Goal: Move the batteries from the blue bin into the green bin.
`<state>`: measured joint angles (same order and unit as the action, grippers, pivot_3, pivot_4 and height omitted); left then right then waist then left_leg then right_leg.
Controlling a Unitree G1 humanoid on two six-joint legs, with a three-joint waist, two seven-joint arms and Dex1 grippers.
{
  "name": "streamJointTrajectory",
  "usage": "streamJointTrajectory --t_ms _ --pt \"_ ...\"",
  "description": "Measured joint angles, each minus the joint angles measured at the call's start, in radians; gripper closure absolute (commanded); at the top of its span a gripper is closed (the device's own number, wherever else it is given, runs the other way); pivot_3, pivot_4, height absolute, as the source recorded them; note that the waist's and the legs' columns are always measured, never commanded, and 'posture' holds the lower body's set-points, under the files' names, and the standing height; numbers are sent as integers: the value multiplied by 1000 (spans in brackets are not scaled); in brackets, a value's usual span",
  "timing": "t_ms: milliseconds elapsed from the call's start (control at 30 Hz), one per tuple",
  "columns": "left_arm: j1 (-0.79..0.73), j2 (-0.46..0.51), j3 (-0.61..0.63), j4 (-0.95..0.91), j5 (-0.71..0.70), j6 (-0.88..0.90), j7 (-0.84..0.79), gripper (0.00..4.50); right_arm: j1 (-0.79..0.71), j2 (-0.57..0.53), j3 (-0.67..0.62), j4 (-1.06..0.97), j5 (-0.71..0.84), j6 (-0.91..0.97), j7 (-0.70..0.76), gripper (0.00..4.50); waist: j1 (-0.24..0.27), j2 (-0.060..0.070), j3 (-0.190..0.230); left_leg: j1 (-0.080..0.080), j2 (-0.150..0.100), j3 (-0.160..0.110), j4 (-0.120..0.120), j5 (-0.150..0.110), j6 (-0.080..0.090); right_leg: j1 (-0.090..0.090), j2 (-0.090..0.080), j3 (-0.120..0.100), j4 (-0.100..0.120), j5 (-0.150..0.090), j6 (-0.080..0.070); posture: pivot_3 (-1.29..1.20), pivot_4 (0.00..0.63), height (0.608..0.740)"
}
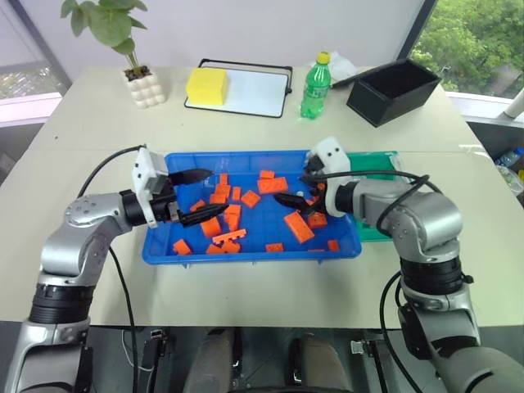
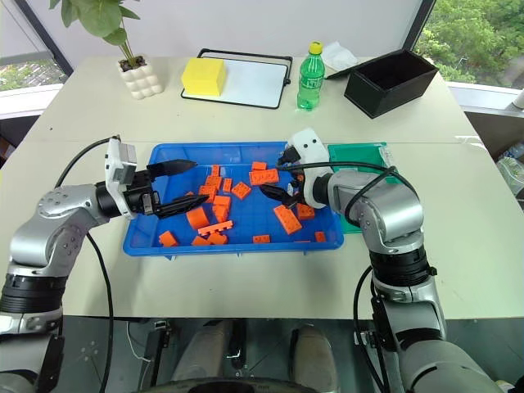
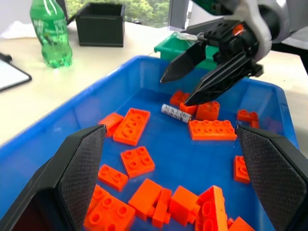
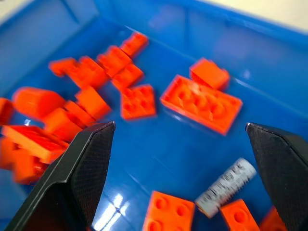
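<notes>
A single battery lay flat on the floor of the blue bin, in the bin's right half, toward the end nearest the green bin. It was a small silvery-white cylinder with dark print, its long axis running roughly crosswise to the bin's long sides, one end touching or nearly touching an orange block. Other orange blocks were scattered across the rest of the blue floor, thickest near the middle.

The right gripper hung just above that part of the bin, angled downward, its two black fingers spread wide with the battery lying below and between them; it held nothing. The left gripper hovered over the bin's left end, pointing level across it toward the right gripper, fingers likewise spread and empty.

The green bin sat touching the blue bin's right end, largely hidden behind the right arm. Toward the table's far edge stood a green bottle, a black box, a clipboard bearing a yellow sponge, and a potted plant near the far left corner.
</notes>
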<state>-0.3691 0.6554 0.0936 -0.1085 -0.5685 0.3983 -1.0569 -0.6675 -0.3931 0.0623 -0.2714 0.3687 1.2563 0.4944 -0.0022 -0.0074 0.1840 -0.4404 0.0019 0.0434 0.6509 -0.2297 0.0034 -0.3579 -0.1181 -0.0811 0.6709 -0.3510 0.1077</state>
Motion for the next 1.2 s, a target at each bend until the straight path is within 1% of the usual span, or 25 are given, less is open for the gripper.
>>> streamJointTrajectory --t_ms 267,400,1000,1100,1133,1200 --pt "27 -3 8 -38 -3 0 29 0 12 -63 33 65 -14 -63 12 39 -9 0 0 0 0 0 0 0 0 0 0 0 0 0 0 0 150 739" --pt "42 5 15 -53 -8 1 26 0 12 -74 47 72 -13 -77 28 39 -10 0 0 0 0 0 -1 0 0 0 0 0 0 0 0 0 150 739" --pt "82 4 28 -100 -10 2 62 0 -10 -58 87 225 -9 -136 96 39 -5 0 0 0 0 -1 0 0 0 1 0 0 -1 0 0 0 150 739" --pt "83 1 39 -104 -10 1 70 0 -22 -58 96 253 -11 -153 103 787 -5 -1 0 0 0 -1 1 0 0 2 0 0 -1 0 0 0 150 739" --pt "84 0 40 -106 -10 0 74 0 -24 -59 104 259 -16 -162 105 1202 -5 -1 0 0 0 -1 1 0 0 2 0 0 -1 0 0 0 150 739" --pt "85 -1 41 -108 -10 -1 78 0 -23 -61 127 263 -27 -181 113 2228 -5 -1 0 0 0 -1 1 0 0 2 0 0 -1 0 0 0 150 739"
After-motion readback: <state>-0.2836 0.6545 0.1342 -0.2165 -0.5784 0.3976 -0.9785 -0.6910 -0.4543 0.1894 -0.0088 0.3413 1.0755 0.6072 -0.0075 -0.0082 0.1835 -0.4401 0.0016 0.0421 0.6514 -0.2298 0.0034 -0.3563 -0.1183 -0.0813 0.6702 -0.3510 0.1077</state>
